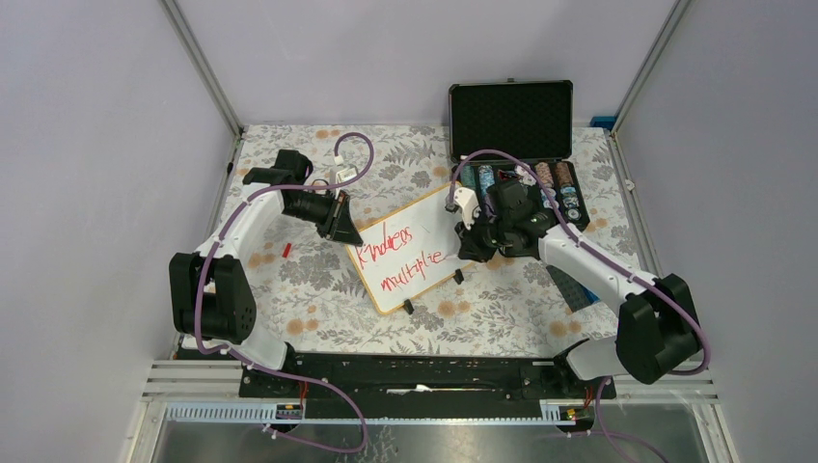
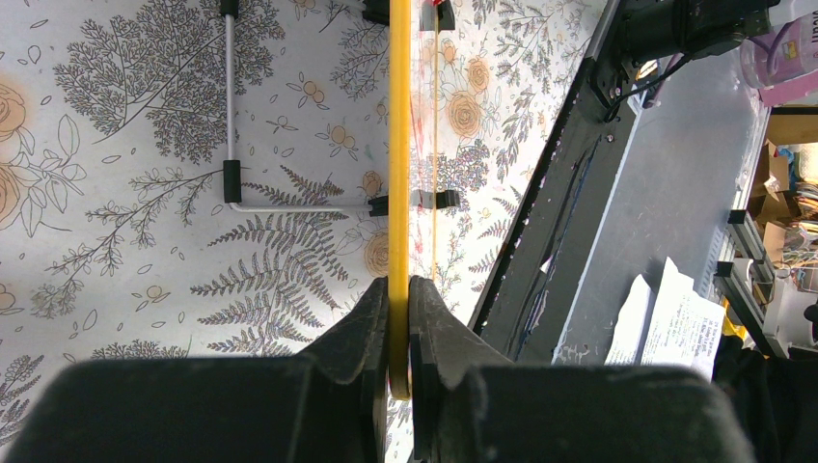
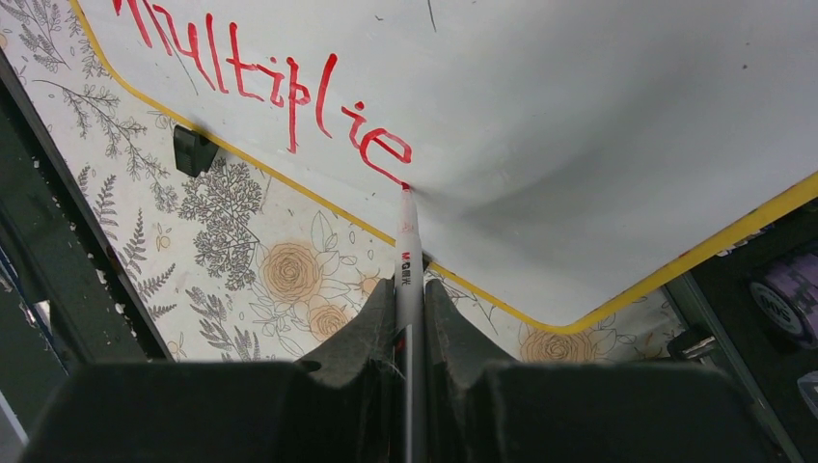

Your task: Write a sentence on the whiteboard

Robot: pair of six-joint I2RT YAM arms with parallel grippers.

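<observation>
Whiteboard (image 1: 429,220) with yellow rim carries red two-line sentence (image 1: 410,271)

Bright, even light throughout. A soft grey shadow spreads on the whiteboard (image 3: 579,116) beside the marker (image 3: 409,241) tip. Wrist-view foregrounds blur.

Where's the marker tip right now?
In the right wrist view, the marker, clamped in the right tool, touches the whiteboard at the end of the sentence, near its rim.

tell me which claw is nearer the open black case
Right. The right claw, holding the marker, is just in front of the case; the left claw grips the whiteboard's far edge.
</observation>
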